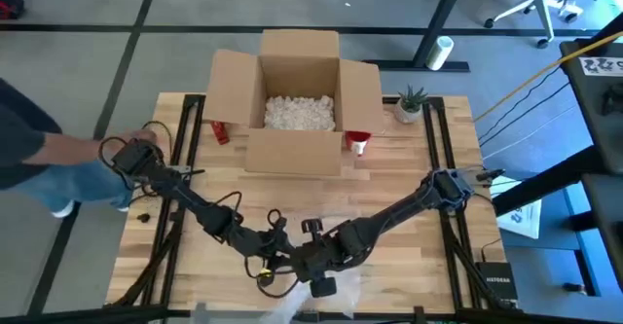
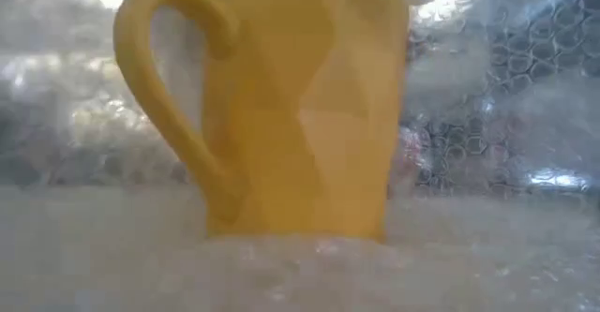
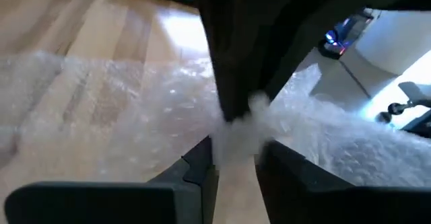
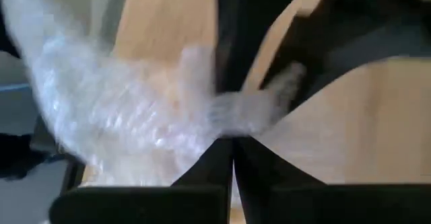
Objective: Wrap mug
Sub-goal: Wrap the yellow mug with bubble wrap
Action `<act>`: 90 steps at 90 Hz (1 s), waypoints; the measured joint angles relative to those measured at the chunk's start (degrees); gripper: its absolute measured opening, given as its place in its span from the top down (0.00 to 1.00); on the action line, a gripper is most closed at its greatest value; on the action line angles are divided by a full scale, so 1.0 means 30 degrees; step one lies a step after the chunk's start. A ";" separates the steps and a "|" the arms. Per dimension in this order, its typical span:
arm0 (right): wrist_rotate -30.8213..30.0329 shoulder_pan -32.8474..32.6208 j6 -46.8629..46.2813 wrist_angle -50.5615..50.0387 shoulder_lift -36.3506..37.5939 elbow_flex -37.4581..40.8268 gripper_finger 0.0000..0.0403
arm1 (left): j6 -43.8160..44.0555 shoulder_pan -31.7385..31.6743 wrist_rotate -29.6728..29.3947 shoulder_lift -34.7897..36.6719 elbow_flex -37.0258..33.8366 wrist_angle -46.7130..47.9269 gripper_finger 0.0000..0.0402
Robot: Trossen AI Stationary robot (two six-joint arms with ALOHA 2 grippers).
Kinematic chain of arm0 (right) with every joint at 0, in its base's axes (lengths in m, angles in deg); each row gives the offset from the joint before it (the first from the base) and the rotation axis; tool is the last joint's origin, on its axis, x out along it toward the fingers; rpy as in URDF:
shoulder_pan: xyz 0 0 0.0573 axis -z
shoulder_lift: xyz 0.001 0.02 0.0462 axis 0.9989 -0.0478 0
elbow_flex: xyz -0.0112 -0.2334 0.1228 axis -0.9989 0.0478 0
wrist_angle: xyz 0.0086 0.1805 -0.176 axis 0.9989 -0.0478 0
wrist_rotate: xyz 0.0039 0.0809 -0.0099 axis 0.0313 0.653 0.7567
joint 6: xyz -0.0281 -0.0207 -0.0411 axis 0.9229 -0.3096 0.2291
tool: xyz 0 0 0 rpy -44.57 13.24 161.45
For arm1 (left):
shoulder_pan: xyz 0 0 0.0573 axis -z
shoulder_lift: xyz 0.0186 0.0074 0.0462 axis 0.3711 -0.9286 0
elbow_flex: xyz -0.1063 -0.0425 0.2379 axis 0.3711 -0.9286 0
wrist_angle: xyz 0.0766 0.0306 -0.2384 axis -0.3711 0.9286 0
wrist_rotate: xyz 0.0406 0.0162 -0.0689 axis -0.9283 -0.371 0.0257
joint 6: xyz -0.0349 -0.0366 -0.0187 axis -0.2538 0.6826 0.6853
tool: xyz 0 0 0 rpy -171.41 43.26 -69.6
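Yellow faceted mug (image 2: pixel 300 106) stands upright on bubble wrap (image 2: pixel 487 115), handle toward the picture's left in the low view; wrap lies under it and rises behind it as a clear sheet. In the high view the mug itself is hidden under the arms; wrap shows as a pale sheet (image 1: pixel 341 229) at the near-centre edge of the wooden table (image 1: pixel 409 173). Both arms meet there. Left gripper (image 3: pixel 232 157) is low over the table, fingers (image 3: pixel 202 167) closed in on a bunched fold of the bubble wrap (image 3: pixel 101 109), the fold squeezed between them. Right gripper (image 4: pixel 232 146) is just beside it, fingers (image 4: pixel 209 167) pressed together on a twisted bit of the wrap (image 4: pixel 121 109). In the high view the left gripper (image 1: pixel 277 256) and right gripper (image 1: pixel 319 266) sit nearly touching, well apart from the rest of the table's things. Open cardboard box (image 1: pixel 297 95) at the far-centre of the table, flaps out, white packing peanuts (image 1: pixel 300 112) inside. Small red item (image 1: pixel 219 131) just beside the box's left flap; red-and-white item (image 1: pixel 358 143) just beside its right front corner, can't tell what either is. Small potted plant (image 1: pixel 410 103) near the far right corner. Person's arm in a dark sleeve (image 1: pixel 24 134) at the table's left edge, hand (image 1: pixel 122 144) near the left arm's base.
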 joint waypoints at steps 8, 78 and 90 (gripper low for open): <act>0.0501 -0.0052 -0.0137 0.0928 -0.0020 0.1017 1.00 | 0.0008 -0.0012 -0.0073 0.0099 0.0000 0.0023 0.82; 0.1183 0.0953 -0.0526 0.1744 -0.0029 0.1778 1.00 | 0.0612 0.1453 -0.2619 0.1211 0.0007 0.0566 0.82; 0.0995 0.0949 -0.0909 -0.0434 -0.0022 0.0509 1.00 | 0.0898 0.0799 -0.1449 0.0201 0.0007 -0.0447 0.82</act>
